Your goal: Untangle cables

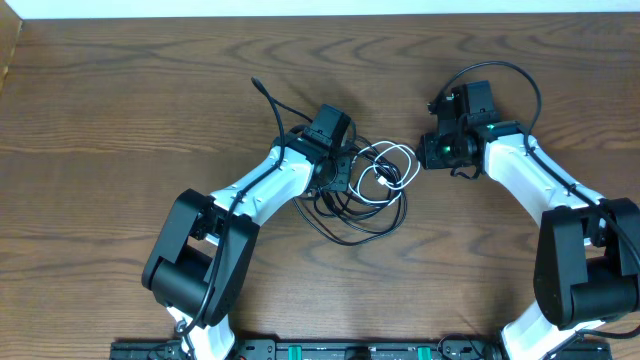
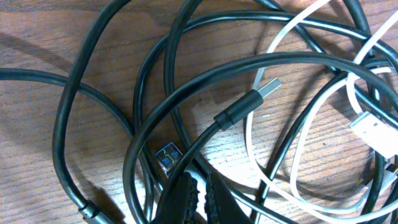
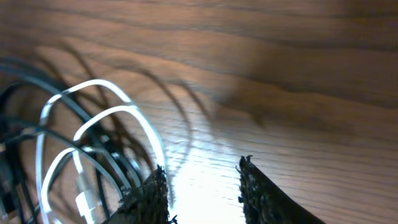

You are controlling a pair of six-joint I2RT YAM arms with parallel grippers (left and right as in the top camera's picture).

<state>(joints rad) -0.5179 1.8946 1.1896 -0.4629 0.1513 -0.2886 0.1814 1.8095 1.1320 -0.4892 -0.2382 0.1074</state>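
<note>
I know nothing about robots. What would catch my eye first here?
A tangle of black and white cables lies in the middle of the wooden table. The left fingers are shut, low in the tangle near a black USB plug. The right fingers stand apart over bare wood beside the white loops.

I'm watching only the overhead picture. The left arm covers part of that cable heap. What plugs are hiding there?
Observer: The left wrist view shows a silver-tipped USB plug lying among the black cables.
Visitor: Is the other arm holding the white one?
Observer: No, the right pincer is open over bare table, with the white cable off to one side.
Visitor: And the left one?
Observer: The left pincer is shut, low among the black cables.
</note>
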